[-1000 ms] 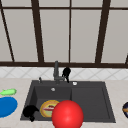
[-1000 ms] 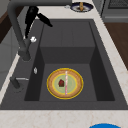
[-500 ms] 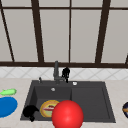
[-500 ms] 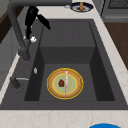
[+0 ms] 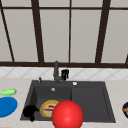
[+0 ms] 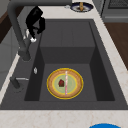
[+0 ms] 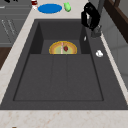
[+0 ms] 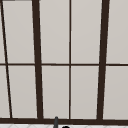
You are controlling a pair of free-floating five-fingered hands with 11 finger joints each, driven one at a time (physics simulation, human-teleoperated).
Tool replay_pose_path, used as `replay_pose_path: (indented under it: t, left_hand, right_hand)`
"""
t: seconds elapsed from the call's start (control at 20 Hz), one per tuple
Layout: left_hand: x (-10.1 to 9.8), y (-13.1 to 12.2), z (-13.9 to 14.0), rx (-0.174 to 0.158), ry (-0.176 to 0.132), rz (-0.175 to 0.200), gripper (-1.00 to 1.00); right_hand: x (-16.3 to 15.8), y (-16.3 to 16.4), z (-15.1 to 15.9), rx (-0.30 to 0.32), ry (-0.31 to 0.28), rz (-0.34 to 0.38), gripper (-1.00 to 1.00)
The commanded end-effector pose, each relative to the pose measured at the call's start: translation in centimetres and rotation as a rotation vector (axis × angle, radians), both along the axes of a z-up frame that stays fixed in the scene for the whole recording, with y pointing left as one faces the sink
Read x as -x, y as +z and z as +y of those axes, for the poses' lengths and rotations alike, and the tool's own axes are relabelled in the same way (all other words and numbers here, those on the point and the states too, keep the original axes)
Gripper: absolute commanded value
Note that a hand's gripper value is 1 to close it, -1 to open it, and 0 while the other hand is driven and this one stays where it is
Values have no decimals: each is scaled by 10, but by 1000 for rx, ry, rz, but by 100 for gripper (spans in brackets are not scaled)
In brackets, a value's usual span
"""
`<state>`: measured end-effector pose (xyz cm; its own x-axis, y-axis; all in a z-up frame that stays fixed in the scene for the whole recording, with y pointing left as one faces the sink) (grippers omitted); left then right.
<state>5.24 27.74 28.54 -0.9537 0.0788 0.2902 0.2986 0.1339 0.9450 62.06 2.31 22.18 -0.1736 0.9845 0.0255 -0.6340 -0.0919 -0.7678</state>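
My right hand [image 5: 65, 74] hovers over the sink's back rim, just right of the dark faucet [image 5: 56, 71]. Seen from the left, this hand [image 6: 35, 21] hangs with relaxed fingers pointing down, holding nothing, close behind the faucet [image 6: 21, 47]. From the right, the hand [image 7: 90, 16] is beside the faucet base [image 7: 96, 31]. My left hand [image 5: 30, 112] floats at the sink's front left corner. A yellow-rimmed plate [image 5: 48, 108] with food lies in the left basin [image 6: 65, 83] [image 7: 63, 48]. A big red ball [image 5: 67, 115] sits at the front, overlapping the plate.
A blue plate [image 5: 6, 107] and a green item [image 5: 8, 92] lie on the left counter. A dark plate [image 5: 125, 109] sits on the right counter. A small white knob [image 7: 99, 53] is on the back rim. The sink's right half [image 5: 90, 100] is a raised drainboard.
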Motion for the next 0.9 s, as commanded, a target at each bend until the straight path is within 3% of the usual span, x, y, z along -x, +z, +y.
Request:
replay_pose_path:
  t: [0.0,0.15,0.55,0.65,0.75,0.85]
  left_hand:
    - [0,0,0,0,0,0,0]
    - [0,0,0,0,0,0,0]
    - [0,0,0,0,0,0,0]
    - [0,0,0,0,0,0,0]
    - [0,0,0,0,0,0,0]
    - [0,0,0,0,0,0,0]
  right_hand:
    - [10,2,-4,0,-8,-85,-100]
    - [27,17,-8,10,11,-162,-100]
    - [47,59,-20,31,38,-253,-100]
    - [45,62,-18,32,45,-235,-100]
    - [28,55,-13,33,73,-170,-100]
    - [17,50,-11,37,71,-168,-100]
